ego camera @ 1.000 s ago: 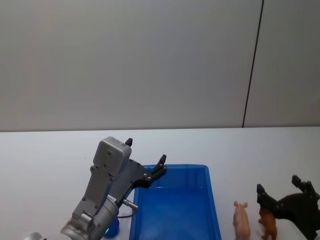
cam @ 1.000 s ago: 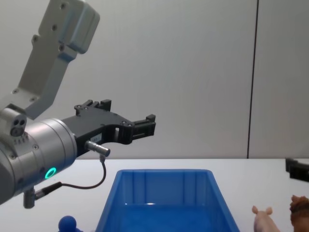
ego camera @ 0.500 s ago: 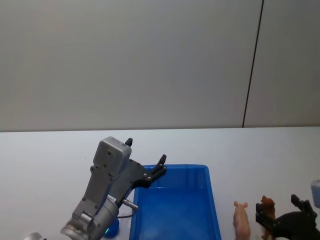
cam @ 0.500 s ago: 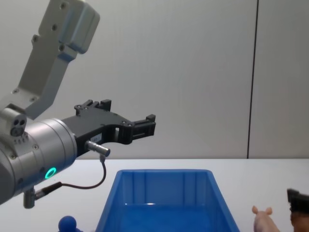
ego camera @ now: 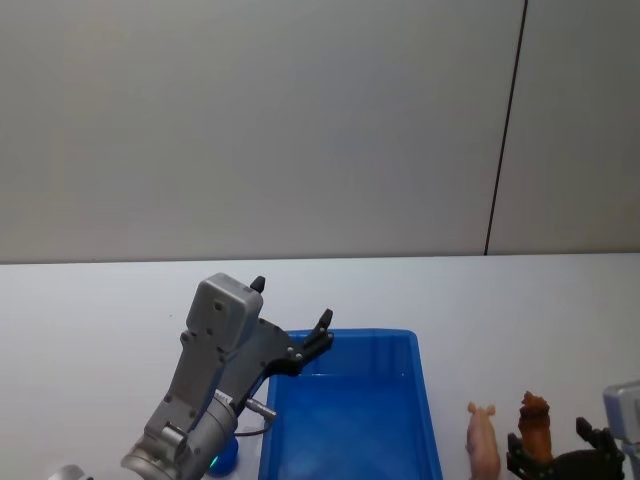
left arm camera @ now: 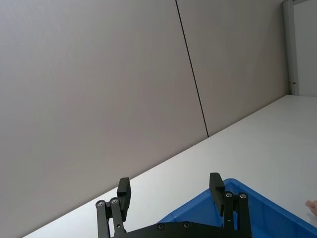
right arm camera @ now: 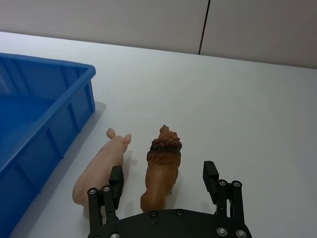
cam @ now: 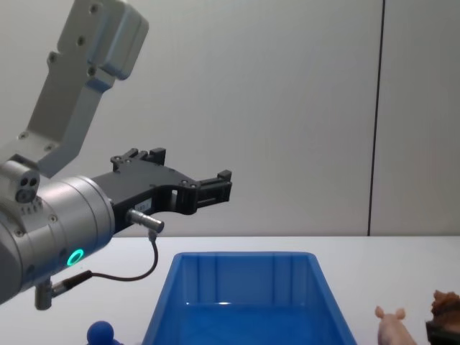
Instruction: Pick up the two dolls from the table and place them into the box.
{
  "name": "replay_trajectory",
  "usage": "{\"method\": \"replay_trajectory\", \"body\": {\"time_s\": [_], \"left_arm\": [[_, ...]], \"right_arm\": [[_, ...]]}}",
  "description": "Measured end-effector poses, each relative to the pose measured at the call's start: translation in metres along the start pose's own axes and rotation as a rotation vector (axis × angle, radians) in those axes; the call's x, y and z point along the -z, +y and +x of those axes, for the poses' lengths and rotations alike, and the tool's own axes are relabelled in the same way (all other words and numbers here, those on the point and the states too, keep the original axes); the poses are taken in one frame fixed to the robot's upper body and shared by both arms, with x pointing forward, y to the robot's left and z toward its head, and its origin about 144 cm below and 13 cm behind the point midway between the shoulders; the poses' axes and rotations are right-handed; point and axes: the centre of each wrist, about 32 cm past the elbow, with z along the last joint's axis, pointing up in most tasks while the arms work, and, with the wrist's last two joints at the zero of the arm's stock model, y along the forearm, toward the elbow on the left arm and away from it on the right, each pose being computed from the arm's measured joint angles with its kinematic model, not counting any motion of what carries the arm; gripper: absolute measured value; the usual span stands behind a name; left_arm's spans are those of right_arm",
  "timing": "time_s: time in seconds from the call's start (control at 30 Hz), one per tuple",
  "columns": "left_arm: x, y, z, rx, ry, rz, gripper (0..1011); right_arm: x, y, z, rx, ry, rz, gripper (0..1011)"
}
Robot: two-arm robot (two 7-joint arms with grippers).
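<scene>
Two dolls to collect, neither yet inside the box (ego camera: 428,420). Farthest left, by the front edge of the table (ego camera: 90,310): the blue doll (ego camera: 226,456), round top up, just beside the box's left wall, untouched. Above it, raised well clear of the table near the box's back-left corner: the left gripper (ego camera: 292,302), fingers spread wide, holding nothing, idle by the look of it. In the middle, toward the front edge: the box itself, bright blue, interior bare as far as seen. Just beyond its right wall, a pink pig (right arm camera: 101,168), snout toward the far edge, no part of the task by the look of it. Right of the pig, a narrow gap between: the brown doll (right arm camera: 161,163), a shaggy lion-like animal, standing upright, head toward the table's far edge. Low around its hindquarters: the right gripper (right arm camera: 163,174), fingers apart, one to each side, neither seen pressing the doll; the finger on the pig's side either in the gap or over the pig's back, impossible to tell which.

Step in hand, by judgement: the grasp of the brown doll, gripper placed, closing not yet begun. Next called for: closing on the flanks alone without catching the pig, lifting straight up, carrying left over the box rim, letting go. Blue doll left for afterward.
</scene>
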Motion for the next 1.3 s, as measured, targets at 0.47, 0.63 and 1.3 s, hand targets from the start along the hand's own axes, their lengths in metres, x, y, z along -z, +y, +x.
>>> {"method": "replay_trajectory", "body": {"time_s": [0.47, 0.63, 1.3], "left_arm": [[0.000, 0.000, 0.000, 0.000, 0.000, 0.000, 1001], [0.000, 0.000, 0.000, 0.000, 0.000, 0.000, 1001], [0.000, 0.000, 0.000, 0.000, 0.000, 0.000, 1001]], "right_arm": [[0.013, 0.008, -0.004, 0.007, 0.015, -0.034, 656], [0.015, 0.009, -0.005, 0.011, 0.017, -0.039, 503], [-0.008, 0.002, -0.007, 0.025, -0.012, 0.055, 331]]}}
